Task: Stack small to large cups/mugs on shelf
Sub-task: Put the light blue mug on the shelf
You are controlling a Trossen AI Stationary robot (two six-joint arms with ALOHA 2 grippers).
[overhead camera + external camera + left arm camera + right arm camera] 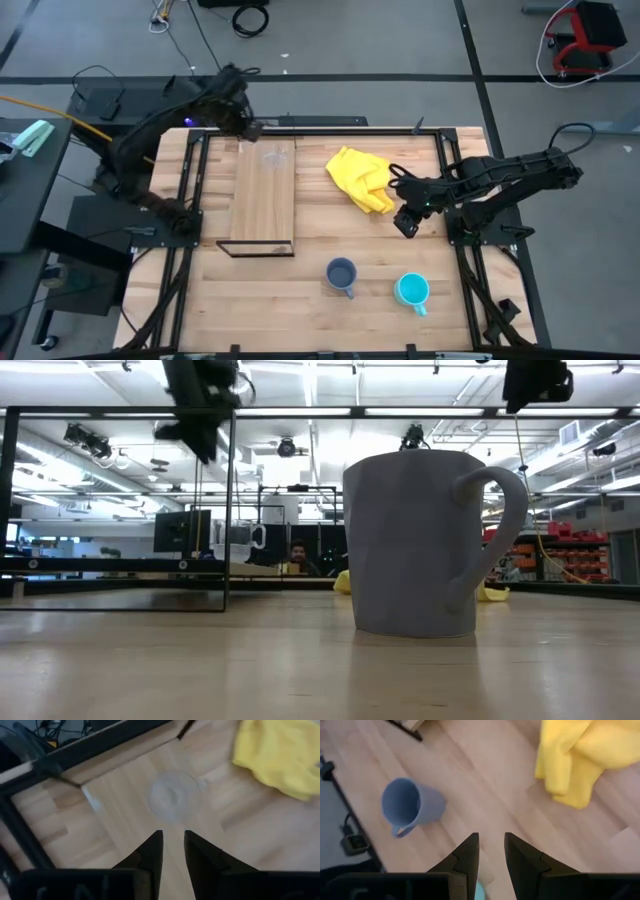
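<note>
The high view looks straight down on the whole desk (pixel 300 300), the low view sits level close behind the grey mug (pixel 420 540), and both wrist views share the cloth (pixel 280 755).

The pale wooden tabletop (pixel 310 300) carries the shelf (pixel 264 200) bearing 1 clear glass cup (pixel 272 157), plus a yellow cloth (pixel 361 179), dark blue-grey mug (pixel 341 274) and cyan mug (pixel 411 290).

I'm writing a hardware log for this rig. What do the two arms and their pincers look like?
Both arms are dark, nearly black, jointed links with thin black cables running along them. The left arm shows a small purple light near its wrist. Each pincer, left pincer and right pincer, has two flat, tapered, matte black fingers on a wide black bar. Pale markings are visible on the left pincer's bar.
</note>
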